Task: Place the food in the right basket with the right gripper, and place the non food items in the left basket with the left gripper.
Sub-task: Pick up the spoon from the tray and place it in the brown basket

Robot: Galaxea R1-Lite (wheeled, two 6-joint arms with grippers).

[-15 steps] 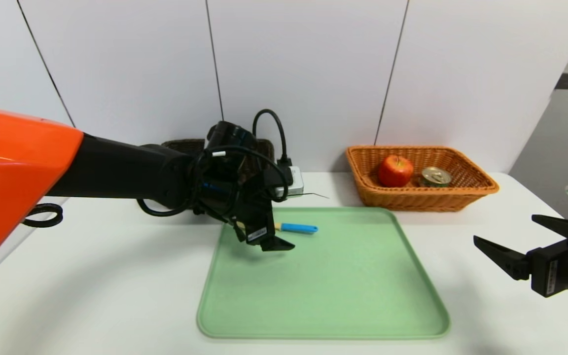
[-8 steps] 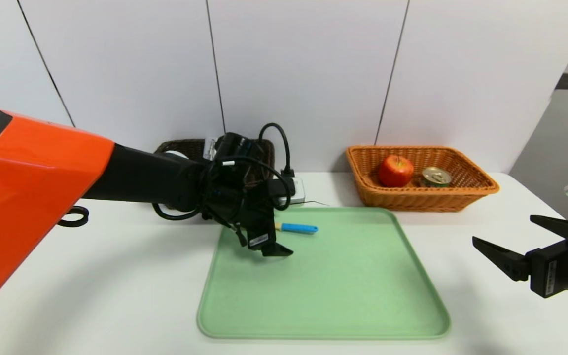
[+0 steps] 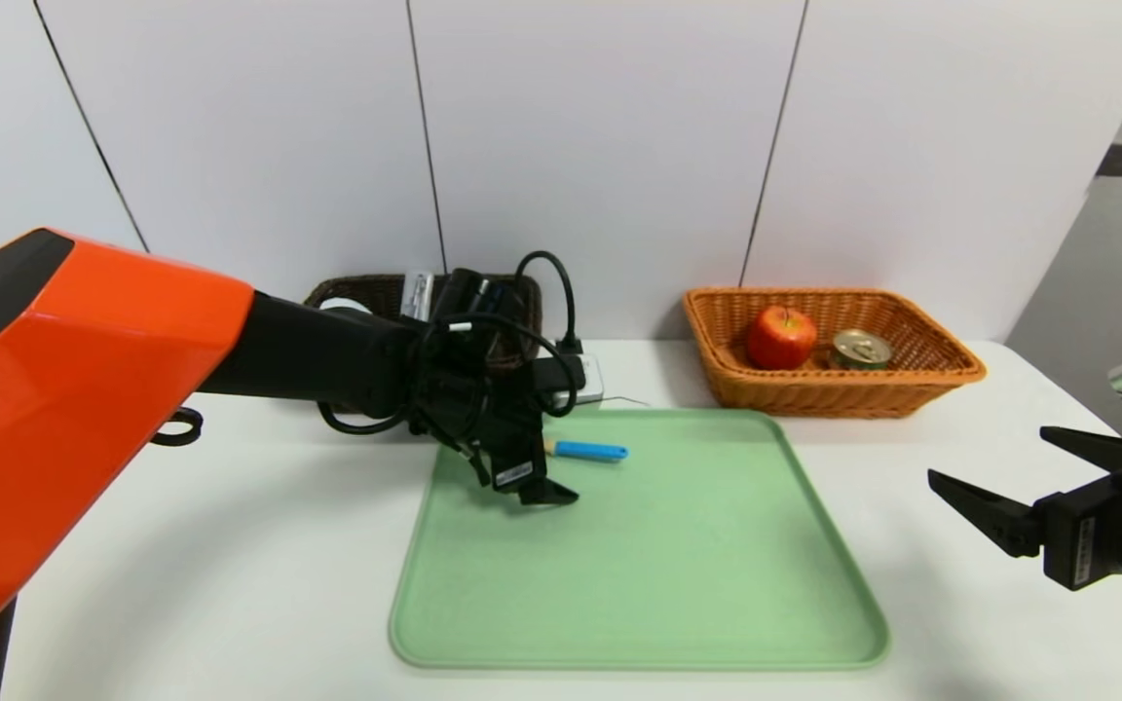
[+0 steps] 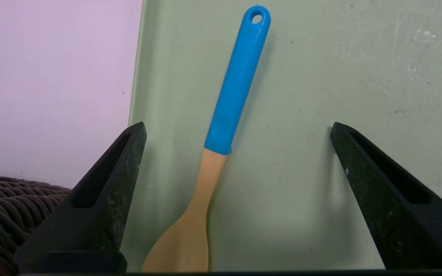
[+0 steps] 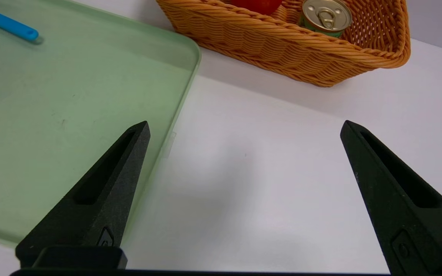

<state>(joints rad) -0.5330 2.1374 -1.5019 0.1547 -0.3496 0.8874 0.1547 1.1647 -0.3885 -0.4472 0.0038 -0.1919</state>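
With the apple (image 3: 780,337) and tin (image 3: 860,349) already in the orange basket (image 3: 921,385) at two o'clock, my left gripper (image 4: 237,130), jaws spread, straddles the last spatula (image 4: 226,126) at the tray's (image 3: 639,584) eleven o'clock corner, not yet pinching, while my right gripper (image 3: 994,482) idles spread at four o'clock.

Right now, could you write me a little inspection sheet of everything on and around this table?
Surface: white table with a green tray on it.
Job's things: apple and tin sit in the orange basket; the blue-handled utensil lies on the tray's far edge; the dark basket stands behind the left arm, its contents mostly hidden.
Clutter: a small white box behind the tray.
Grippers: left gripper open, its fingers either side of the utensil, not touching it; right gripper open, idle over the table's right side.
Cables: black cables looped on the left wrist.
Surroundings: white panelled wall.
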